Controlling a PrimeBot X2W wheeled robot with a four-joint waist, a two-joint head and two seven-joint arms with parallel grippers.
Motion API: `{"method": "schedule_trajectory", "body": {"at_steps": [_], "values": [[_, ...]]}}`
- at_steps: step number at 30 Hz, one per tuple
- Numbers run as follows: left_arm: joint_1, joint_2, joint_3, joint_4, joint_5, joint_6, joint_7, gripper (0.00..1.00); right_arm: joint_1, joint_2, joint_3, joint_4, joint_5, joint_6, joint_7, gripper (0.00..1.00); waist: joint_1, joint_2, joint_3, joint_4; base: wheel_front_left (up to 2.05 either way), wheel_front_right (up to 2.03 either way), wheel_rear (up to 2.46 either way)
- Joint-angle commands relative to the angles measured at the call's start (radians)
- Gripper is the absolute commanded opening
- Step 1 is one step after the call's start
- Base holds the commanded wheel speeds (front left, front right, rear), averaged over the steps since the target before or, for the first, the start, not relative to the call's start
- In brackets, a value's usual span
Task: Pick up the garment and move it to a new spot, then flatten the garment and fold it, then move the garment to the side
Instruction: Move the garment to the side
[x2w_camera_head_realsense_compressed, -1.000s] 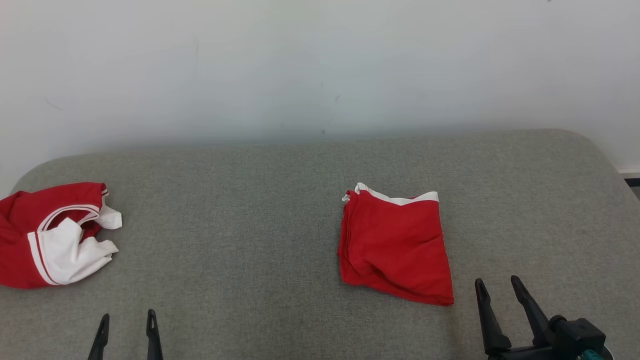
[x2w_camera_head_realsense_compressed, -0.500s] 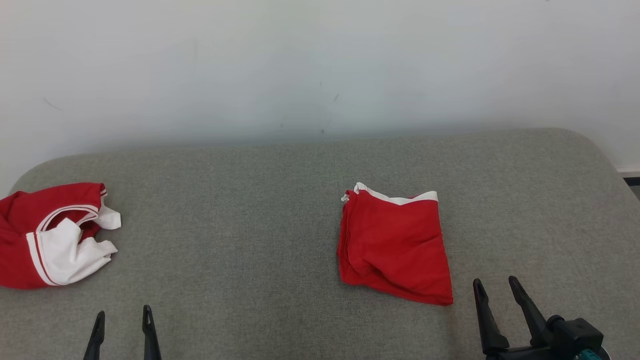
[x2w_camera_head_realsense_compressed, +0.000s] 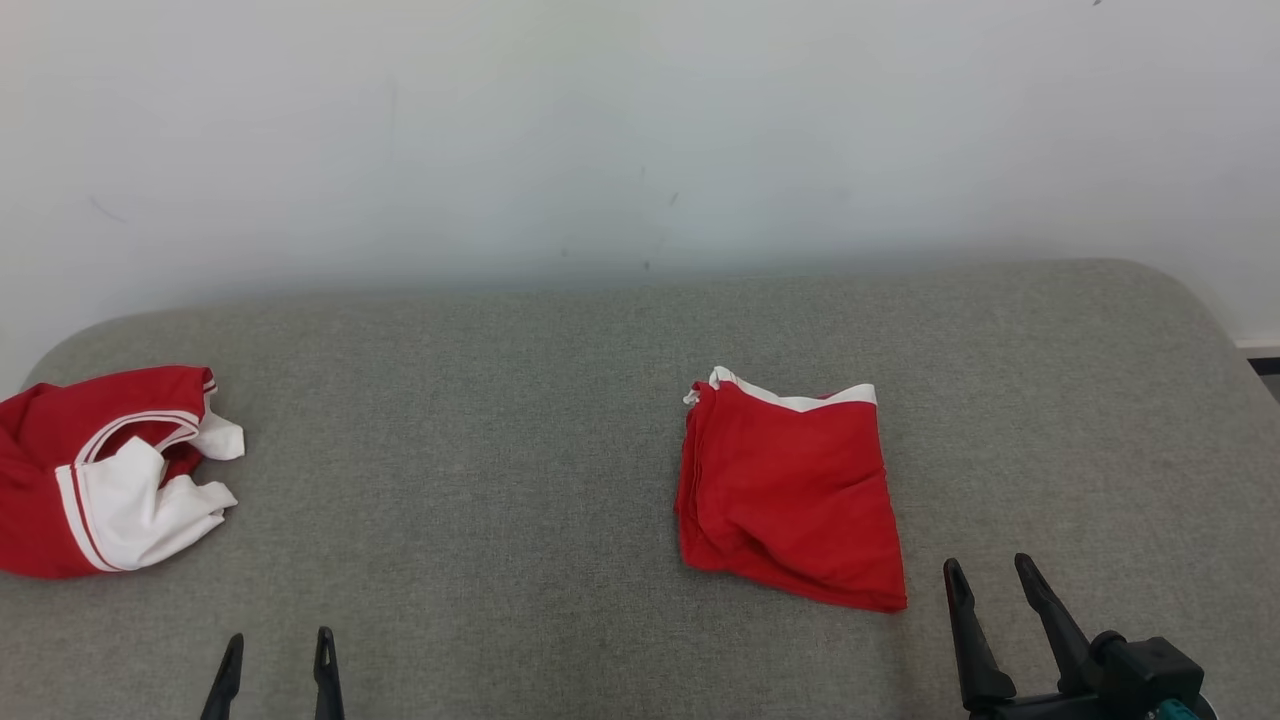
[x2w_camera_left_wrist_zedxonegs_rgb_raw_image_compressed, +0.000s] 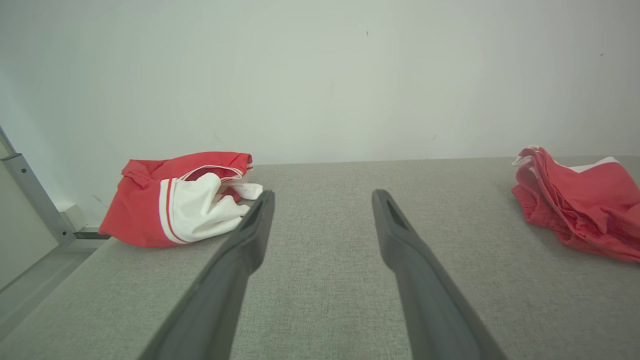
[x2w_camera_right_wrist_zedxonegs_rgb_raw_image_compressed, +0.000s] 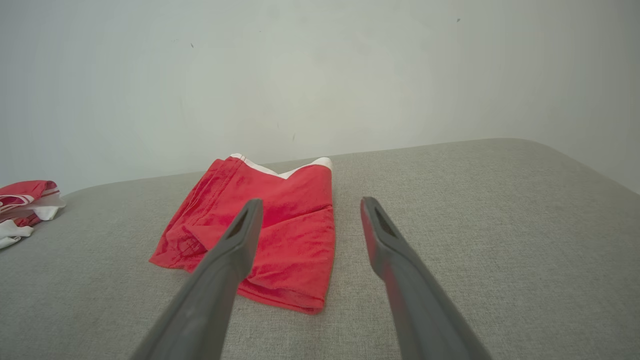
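Note:
A red garment with a white band (x2w_camera_head_realsense_compressed: 790, 490) lies folded into a rough square right of the middle of the grey padded surface (x2w_camera_head_realsense_compressed: 480, 420). A second red and white garment (x2w_camera_head_realsense_compressed: 110, 470) lies crumpled at the far left edge. My left gripper (x2w_camera_head_realsense_compressed: 279, 640) is open at the bottom left, well short of the crumpled garment (x2w_camera_left_wrist_zedxonegs_rgb_raw_image_compressed: 180, 200), with nothing between its fingers (x2w_camera_left_wrist_zedxonegs_rgb_raw_image_compressed: 324, 194). My right gripper (x2w_camera_head_realsense_compressed: 986, 563) is open just off the folded garment's near right corner. In the right wrist view the folded garment (x2w_camera_right_wrist_zedxonegs_rgb_raw_image_compressed: 280, 225) lies ahead and slightly left of my right gripper (x2w_camera_right_wrist_zedxonegs_rgb_raw_image_compressed: 311, 201).
A pale wall (x2w_camera_head_realsense_compressed: 640, 140) rises right behind the surface. The surface's far corners are rounded, and its right edge (x2w_camera_head_realsense_compressed: 1225, 345) drops off. A metal rail (x2w_camera_left_wrist_zedxonegs_rgb_raw_image_compressed: 35, 200) stands beyond the left end. Bare grey fabric stretches between the two garments.
My left gripper has shifted a little to the right and lower in the head view. The right gripper and both garments have stayed put.

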Motion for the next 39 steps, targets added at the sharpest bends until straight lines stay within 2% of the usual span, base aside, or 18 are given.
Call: {"method": "schedule_trajectory", "body": {"at_steps": [1, 16, 32, 39], "values": [[0.011, 0.001, -0.002, 0.012, -0.007, -0.008, -0.004, 1.00, -0.005, 0.003, 0.003, 0.001, -0.007, -0.003, 0.000, 1.00, 0.0000, 0.0000, -0.001, 0.000, 0.00, 0.00, 0.00], [-0.010, 0.013, -0.015, 0.082, -0.039, -0.034, -0.004, 1.00, -0.004, 0.002, 0.000, 0.006, -0.011, -0.003, 0.000, 1.00, 0.0000, 0.0000, -0.006, 0.005, 0.00, 0.00, 0.00], [-0.014, 0.023, -0.020, 0.081, -0.052, -0.021, -0.003, 1.00, -0.007, -0.001, -0.001, 0.016, -0.009, -0.003, 0.000, 1.00, 0.0000, 0.0000, -0.005, 0.006, 0.00, 0.00, 0.00], [-0.020, 0.025, -0.024, 0.074, -0.047, -0.010, -0.003, 1.00, -0.083, -0.030, 0.014, 0.061, 0.001, -0.003, 0.000, 1.00, 0.0000, 0.0000, 0.000, 0.009, 0.00, 0.00, 0.00]]}}
